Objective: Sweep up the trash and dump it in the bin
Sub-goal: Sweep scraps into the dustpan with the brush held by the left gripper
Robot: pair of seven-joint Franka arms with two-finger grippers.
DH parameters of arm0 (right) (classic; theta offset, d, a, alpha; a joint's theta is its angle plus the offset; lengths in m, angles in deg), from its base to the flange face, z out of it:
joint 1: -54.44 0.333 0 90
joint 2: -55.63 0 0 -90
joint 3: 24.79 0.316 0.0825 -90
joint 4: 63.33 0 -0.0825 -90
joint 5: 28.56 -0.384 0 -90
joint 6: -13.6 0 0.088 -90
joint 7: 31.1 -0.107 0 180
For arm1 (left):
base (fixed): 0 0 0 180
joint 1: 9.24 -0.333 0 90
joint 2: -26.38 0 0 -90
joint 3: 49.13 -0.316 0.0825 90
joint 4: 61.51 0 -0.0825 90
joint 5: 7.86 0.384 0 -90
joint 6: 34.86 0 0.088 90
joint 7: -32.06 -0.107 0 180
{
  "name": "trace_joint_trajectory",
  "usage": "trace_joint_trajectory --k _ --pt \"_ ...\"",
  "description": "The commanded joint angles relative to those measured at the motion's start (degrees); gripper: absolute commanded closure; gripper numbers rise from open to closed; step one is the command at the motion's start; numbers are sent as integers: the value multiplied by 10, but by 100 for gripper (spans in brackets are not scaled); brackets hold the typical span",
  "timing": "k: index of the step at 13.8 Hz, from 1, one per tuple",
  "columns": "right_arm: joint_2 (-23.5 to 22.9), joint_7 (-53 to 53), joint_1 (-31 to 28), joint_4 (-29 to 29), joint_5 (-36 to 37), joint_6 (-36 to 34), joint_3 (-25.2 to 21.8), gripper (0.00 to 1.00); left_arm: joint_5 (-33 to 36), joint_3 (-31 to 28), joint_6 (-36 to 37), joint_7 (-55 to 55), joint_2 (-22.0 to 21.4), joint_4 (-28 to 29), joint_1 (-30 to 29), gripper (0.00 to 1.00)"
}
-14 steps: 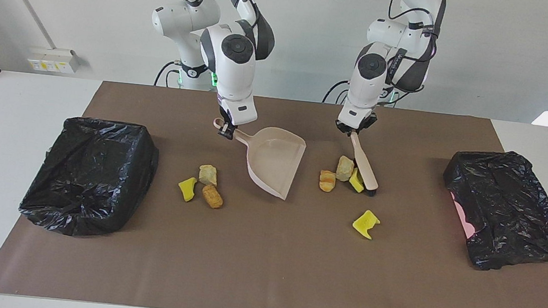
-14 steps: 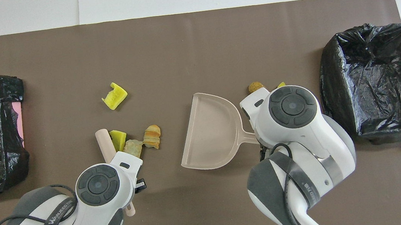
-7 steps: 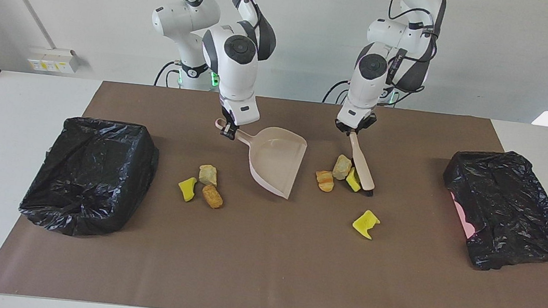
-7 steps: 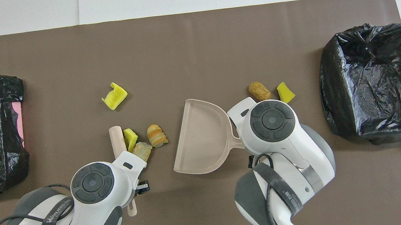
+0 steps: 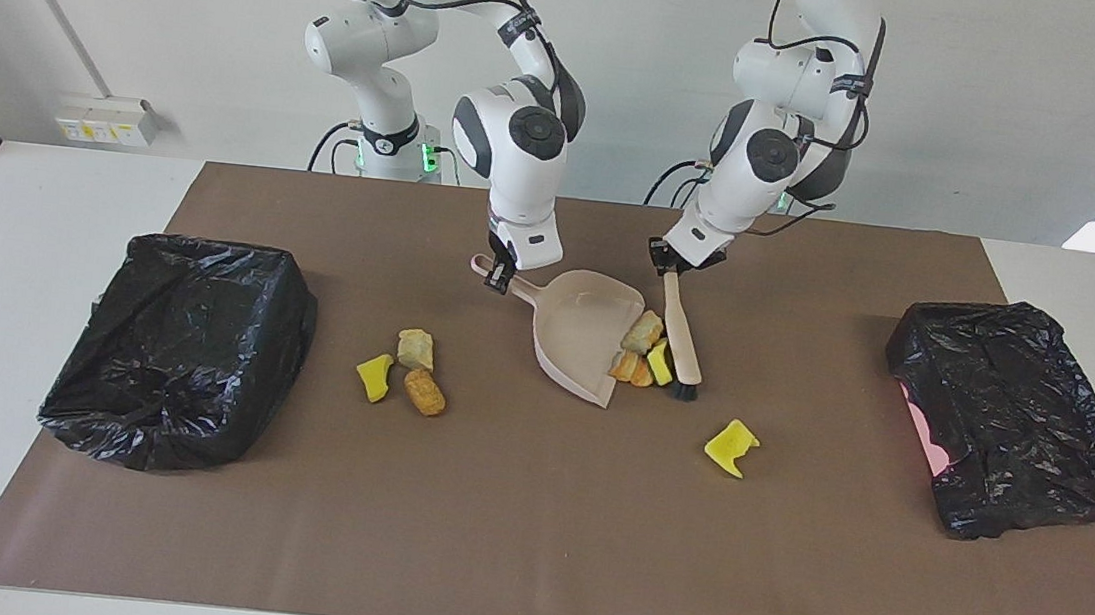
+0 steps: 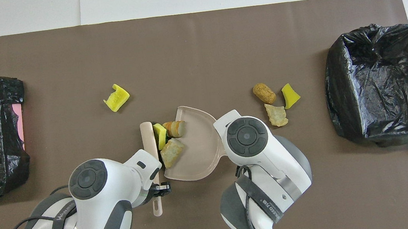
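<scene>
Readable text: lettering on the two arms only

In the overhead view, the left arm (image 6: pixel 61 221) at about 7 o'clock carries grey lettering on its dark band that looks like "WANWEED", though the last letters run out of sight and the reading is unsure. The right arm (image 6: pixel 267 204) at about 5 o'clock has a short line of white lettering on its dark strap, too slanted and small to read. In the facing view both arms show faint marks on their straps, none legible. Nothing else carries words, numbers or signs that can be made out.
</scene>
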Motion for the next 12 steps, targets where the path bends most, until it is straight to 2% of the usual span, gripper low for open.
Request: trace_joint_trajectory --k 1,4,6,7,10,12 --pt "-1 -12 -1 3 9 6 2 100 -13 -1 0 -41 11 -24 54 100" --pt "-1 -15 -2 3 9 2 2 100 -13 -4 29 -49 26 -67 71 100" --pt "0 -15 -3 3 9 -4 2 100 -6 -7 93 -93 36 -109 46 100" --pt "0 -15 -3 3 9 -7 2 100 -1 -8 106 -97 34 -111 25 100" --pt "0 -15 -3 3 9 -7 2 100 65 -8 104 -107 36 -113 -18 100" --pt "0 -16 -3 3 9 -8 2 100 115 -8 113 -132 50 -145 -59 100"
